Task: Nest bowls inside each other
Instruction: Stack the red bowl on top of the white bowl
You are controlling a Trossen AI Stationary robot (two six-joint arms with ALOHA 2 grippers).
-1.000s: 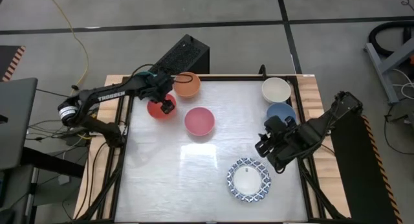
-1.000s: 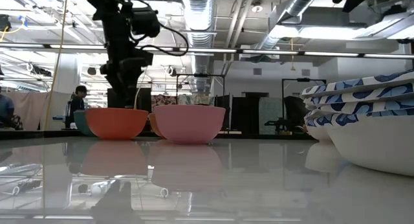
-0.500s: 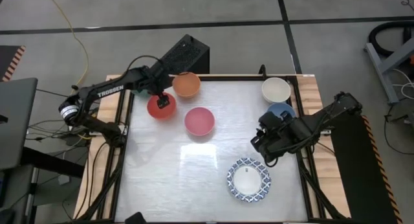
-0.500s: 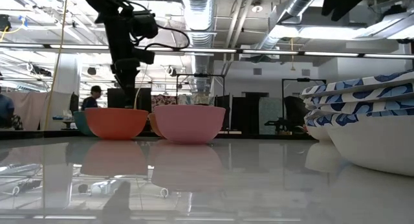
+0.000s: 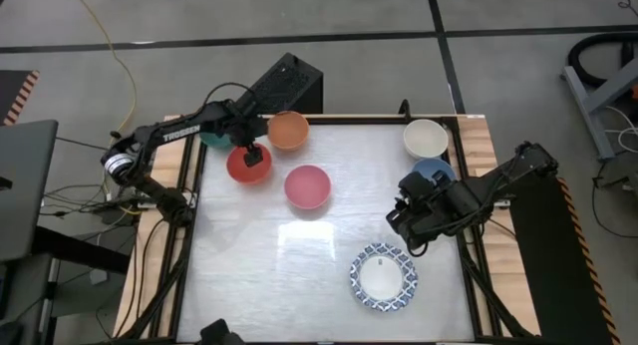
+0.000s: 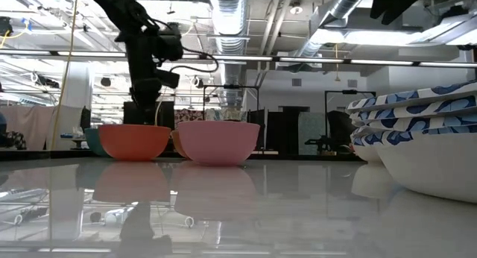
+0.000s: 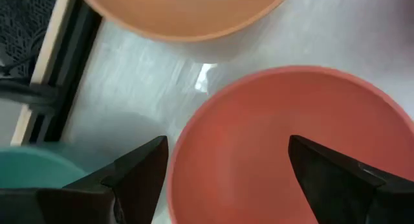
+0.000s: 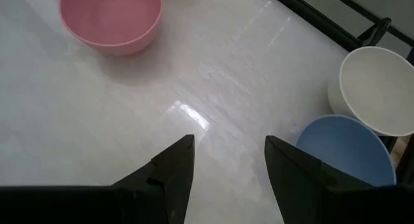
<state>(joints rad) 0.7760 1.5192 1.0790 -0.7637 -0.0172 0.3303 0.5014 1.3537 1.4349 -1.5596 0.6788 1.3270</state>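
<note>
A red bowl [image 5: 249,166] stands on the table at the far left, between a teal bowl [image 5: 213,139], an orange bowl [image 5: 288,131] and a pink bowl [image 5: 307,185]. My left gripper [image 5: 250,152] hangs open right over the red bowl [image 7: 284,146]; one finger stands outside its rim, the other over its hollow. I cannot tell whether they touch it. At the right, my right gripper [image 5: 408,225] hovers open and empty near a blue bowl [image 5: 435,172] and a cream bowl [image 5: 426,139]. A stack of blue-and-white patterned bowls [image 5: 383,276] stands on the table at the near right.
A black box [image 5: 284,84] stands just beyond the table's far left edge. The table's dark frame rails [image 5: 194,185] run along both sides. The table's middle and near left [image 5: 259,275] are bare. In the low view the patterned stack [image 6: 425,139] fills the right.
My left gripper has moved a little toward the table's far edge and sunk closer to the red bowl, rolling about its own pointing line as it went. Its fingers stay open. The bowls have kept their places.
</note>
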